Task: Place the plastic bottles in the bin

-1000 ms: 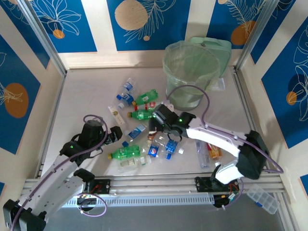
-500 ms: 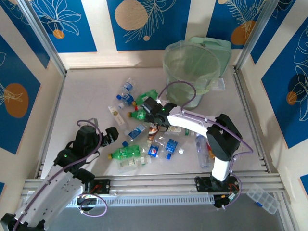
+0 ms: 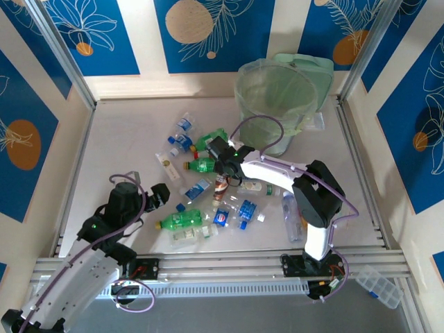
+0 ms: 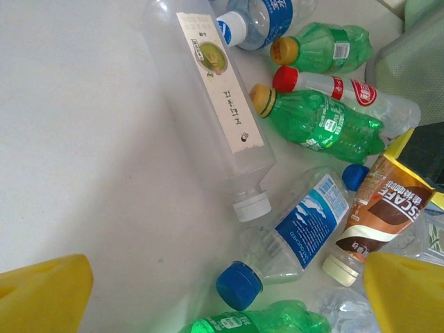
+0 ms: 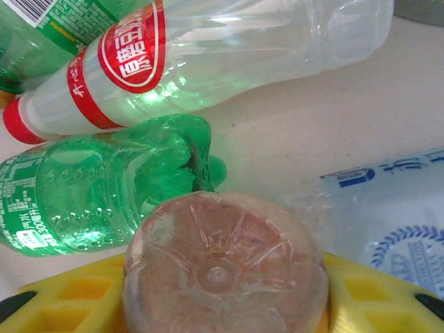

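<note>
Plastic bottles (image 3: pixel 182 220) strewn across middle of tabletop (image 3: pixel 125 139), apart from bin (image 3: pixel 267 135) at far right corner. Brown Nescafe bottle (image 4: pixel 378 211) clamped between yellow fingers (image 5: pixel 62 305) of right gripper (image 3: pixel 222 177), just beside green soda bottle (image 5: pixel 90 194). Left gripper (image 3: pixel 158 196) spread wide, empty, toward near left edge.

Tabletop (image 3: pixel 125 152) showing matt, smooth white. Brown bottle (image 5: pixel 225 267) – translucent plastic, moulded base catching gloss. Green bottle (image 5: pixel 104 184) glinting, crumpled glossy plastic. Clear bottle (image 5: pixel 277 35) shining smooth, red printed film label wrapping it. Yellow fingers (image 5: pixel 62 305) showing matt plastic, waffle-gridded. Bin (image 3: pixel 260 142) glowing translucent pale-green plastic, thin crinkly clear bag lining it. Front rails (image 3: pixel 222 267) gleaming – brushed metal.
</note>
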